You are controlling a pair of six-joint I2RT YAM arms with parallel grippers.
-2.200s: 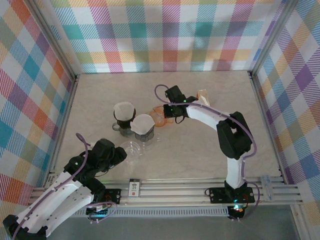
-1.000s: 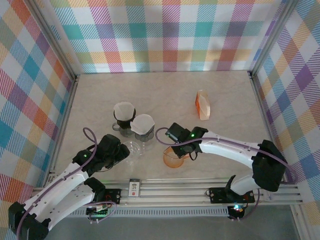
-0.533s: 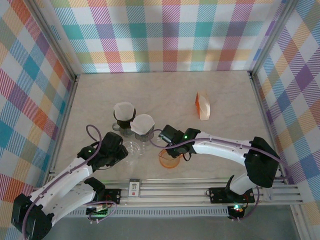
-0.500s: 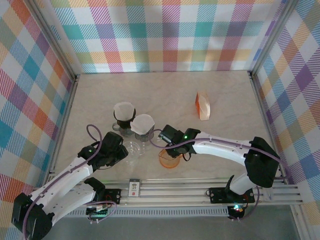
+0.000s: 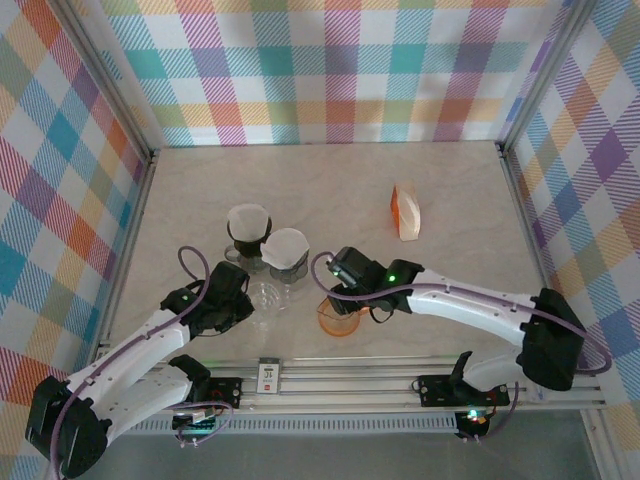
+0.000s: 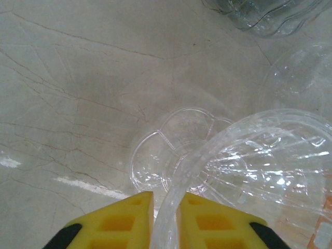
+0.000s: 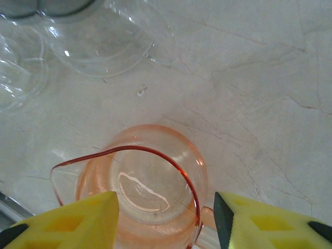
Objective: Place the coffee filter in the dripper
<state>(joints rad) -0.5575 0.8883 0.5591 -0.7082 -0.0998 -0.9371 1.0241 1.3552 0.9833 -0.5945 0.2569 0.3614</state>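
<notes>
A clear plastic dripper [image 5: 266, 296] stands on the table in front of the left arm. My left gripper [image 5: 244, 300] is shut on its near rim. In the left wrist view the yellow pads [image 6: 207, 218] pinch the clear rim of the dripper [image 6: 259, 155], with my left gripper [image 6: 166, 199] tight on it. Two white coffee filters [image 5: 248, 217] [image 5: 286, 243] sit in dark-based glass vessels behind it. My right gripper [image 5: 341, 303] is open above an orange glass carafe [image 5: 337, 320]. The right wrist view has the carafe [image 7: 150, 181] between the spread fingers of my right gripper [image 7: 166, 207].
An orange-and-white object [image 5: 405, 210] lies on its side at the back right. Clear glass bases [image 7: 98, 41] [image 6: 264, 15] stand just beyond both grippers. Aluminium rails [image 5: 330, 375] run along the near edge, and checked walls enclose the table.
My left gripper has closed on the clear dripper's rim. My right gripper has set the orange carafe down well toward the front and opened off it.
</notes>
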